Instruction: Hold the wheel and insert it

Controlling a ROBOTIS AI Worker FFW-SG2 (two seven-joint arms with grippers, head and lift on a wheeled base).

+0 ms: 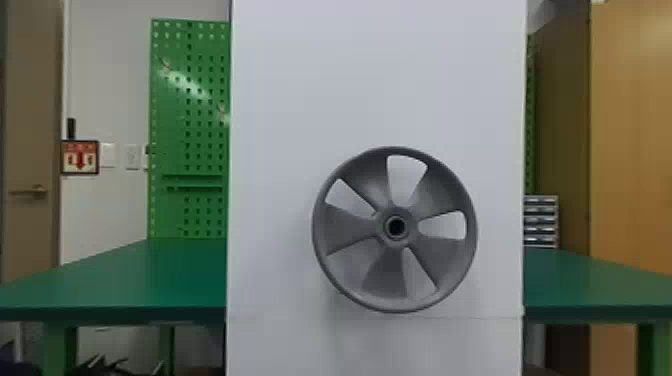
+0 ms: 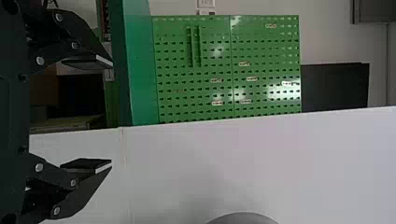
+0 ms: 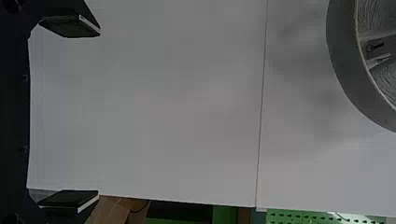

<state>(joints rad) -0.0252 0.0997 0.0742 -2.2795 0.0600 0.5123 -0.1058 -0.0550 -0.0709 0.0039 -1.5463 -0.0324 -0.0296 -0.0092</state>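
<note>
- Saw the gray spoked wheel (image 1: pixel 345 225) in front of the big white panel (image 1: pixel 375 75), low down.
- Had the left gripper (image 2: pixel 111 114) spread wide.
- Had the right gripper (image 3: pixel 99 113) wide too.
- Saw the green table (image 1: pixel 125 275) behind the panel, peeking out both sides.

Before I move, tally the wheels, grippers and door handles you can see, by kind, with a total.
Wheel: 1
Grippers: 2, left gripper and right gripper
Door handle: 1
Total: 4
</note>
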